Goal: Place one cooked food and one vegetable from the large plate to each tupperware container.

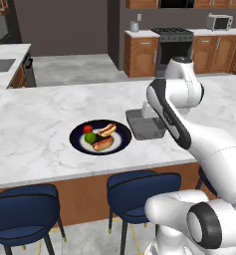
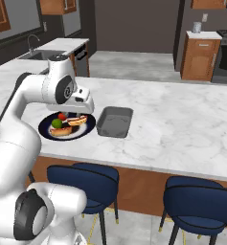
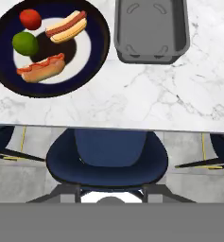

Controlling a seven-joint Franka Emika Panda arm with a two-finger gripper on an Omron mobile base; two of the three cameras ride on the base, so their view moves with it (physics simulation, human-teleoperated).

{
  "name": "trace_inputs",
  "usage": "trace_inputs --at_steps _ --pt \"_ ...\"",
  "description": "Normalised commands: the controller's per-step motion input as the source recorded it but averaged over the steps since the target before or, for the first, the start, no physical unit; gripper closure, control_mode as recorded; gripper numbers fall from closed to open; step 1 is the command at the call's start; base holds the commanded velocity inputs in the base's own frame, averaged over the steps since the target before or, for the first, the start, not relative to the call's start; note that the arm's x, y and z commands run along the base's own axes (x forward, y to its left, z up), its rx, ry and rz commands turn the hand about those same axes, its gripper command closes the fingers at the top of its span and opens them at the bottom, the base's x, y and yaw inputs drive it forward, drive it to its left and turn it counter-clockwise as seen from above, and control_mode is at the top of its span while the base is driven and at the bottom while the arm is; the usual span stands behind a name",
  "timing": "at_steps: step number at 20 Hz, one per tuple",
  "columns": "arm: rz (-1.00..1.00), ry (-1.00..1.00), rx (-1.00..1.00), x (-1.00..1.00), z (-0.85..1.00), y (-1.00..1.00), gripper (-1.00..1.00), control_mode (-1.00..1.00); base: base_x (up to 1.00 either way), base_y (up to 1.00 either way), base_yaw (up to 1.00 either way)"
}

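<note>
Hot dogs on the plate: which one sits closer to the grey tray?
The hot dog beside the red round item, on the plate's tray side. The other hot dog lies toward the counter edge, next to the green one, farther from the grey tray.

Legible text: none in any view.
Large plate (image 3: 97, 61): plain dark rim, no markings.
Tupperware container (image 3: 151, 47): plain grey, no label; moulded ridges only.
Microwave (image 1: 219, 22), at 1 o'clock in the left base view: too small to read.
</note>
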Motion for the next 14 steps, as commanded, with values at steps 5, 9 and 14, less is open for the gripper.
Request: trace_inputs --at_steps 5,9,14 --pt "-0.11 0.0 -0.03 0.38 -0.09 0.35 -1.0 -1.0 0.0 0.0 0.0" --pt "-0.45 0.0 -0.06 0.96 -0.32 0.8 -1.0 -1.0 0.0 0.0 0.0" --pt "-0.62 0.0 -0.03 0.96 -0.39 0.59 -1.0 -1.0 0.0 0.0 0.0"
